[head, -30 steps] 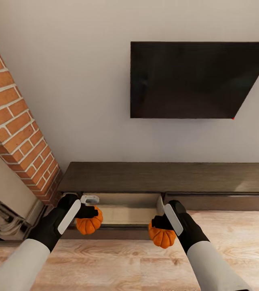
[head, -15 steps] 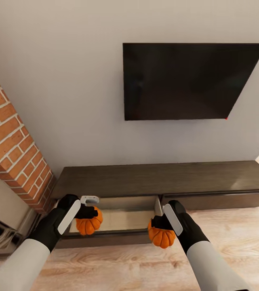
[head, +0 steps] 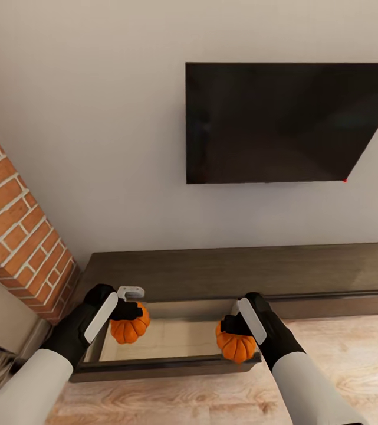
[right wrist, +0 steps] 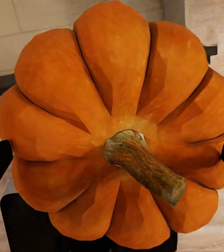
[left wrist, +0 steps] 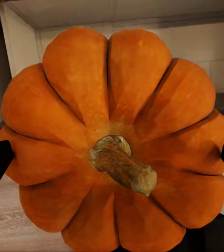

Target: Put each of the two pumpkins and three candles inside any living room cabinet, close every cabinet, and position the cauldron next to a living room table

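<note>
Two ribbed orange pumpkins, the left pumpkin (head: 129,323) and the right pumpkin (head: 236,345), are seen with mottled brown stems. The cabinet (head: 242,273) is dark brown, its open drawer (head: 165,339) lined pale beige. A black screen (head: 289,121) is set against a pale grey wall (head: 82,147); red-orange bricks (head: 17,236) are jointed in white.

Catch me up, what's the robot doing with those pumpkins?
Each hand holds one pumpkin over the open drawer of the long dark cabinet below the wall TV. The left hand grips the left pumpkin above the drawer's left part; the right hand grips the right pumpkin at the drawer's front right corner, over the front edge. The pale drawer interior looks empty in the head view. Neither pumpkin is released yet.
</note>
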Available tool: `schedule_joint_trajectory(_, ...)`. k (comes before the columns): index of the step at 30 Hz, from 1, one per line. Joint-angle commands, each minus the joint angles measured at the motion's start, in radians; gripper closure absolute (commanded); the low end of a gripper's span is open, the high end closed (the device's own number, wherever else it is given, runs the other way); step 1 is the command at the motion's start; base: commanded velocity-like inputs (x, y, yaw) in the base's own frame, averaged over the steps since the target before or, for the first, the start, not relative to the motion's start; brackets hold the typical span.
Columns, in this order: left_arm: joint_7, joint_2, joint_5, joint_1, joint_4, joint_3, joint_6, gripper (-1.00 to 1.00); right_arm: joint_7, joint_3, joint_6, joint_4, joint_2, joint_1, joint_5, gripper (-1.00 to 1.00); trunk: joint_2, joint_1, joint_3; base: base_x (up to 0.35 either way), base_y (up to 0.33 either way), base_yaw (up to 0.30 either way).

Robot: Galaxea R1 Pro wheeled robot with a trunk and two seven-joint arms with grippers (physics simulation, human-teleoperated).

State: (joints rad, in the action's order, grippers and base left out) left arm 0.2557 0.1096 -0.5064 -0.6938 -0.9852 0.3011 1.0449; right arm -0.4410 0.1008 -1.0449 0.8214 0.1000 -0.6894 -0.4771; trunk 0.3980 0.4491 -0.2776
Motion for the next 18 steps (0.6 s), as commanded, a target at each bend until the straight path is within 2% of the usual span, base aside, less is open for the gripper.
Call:
schedule_joint_trajectory(1,0.011,0.001,-0.012,-0.001,-0.001,0.004,0.002,1.0,-0.01,0.003,-0.002,0.001,0.0,-0.001,-0.009,1.0,0.002,0.001,-0.002,0.223,-0.101,0.0)
schedule_joint_trajectory(8,0.011,0.001,-0.011,-0.001,-0.001,0.004,0.002,1.0,-0.009,0.005,-0.002,0.001,0.001,-0.001,-0.009,1.0,0.002,0.001,-0.001,0.202,-0.04,-0.018)
schedule_joint_trajectory(11,0.011,0.001,-0.011,-0.001,-0.001,0.004,0.002,1.0,-0.008,0.005,-0.002,0.001,0.001,-0.001,-0.009,1.0,0.002,0.001,0.0,0.049,-0.005,-0.003)
schedule_joint_trajectory(16,0.01,0.001,-0.01,-0.002,-0.001,0.004,0.002,1.0,-0.008,0.005,-0.002,0.001,0.001,-0.001,-0.009,1.0,0.002,0.001,0.001,0.011,-0.001,0.15)
schedule_joint_trajectory(18,0.01,0.001,-0.01,-0.002,0.0,0.004,0.002,1.0,-0.009,0.007,0.033,0.0,0.001,-0.001,-0.006,1.0,0.002,0.001,0.001,0.003,0.0,0.061)
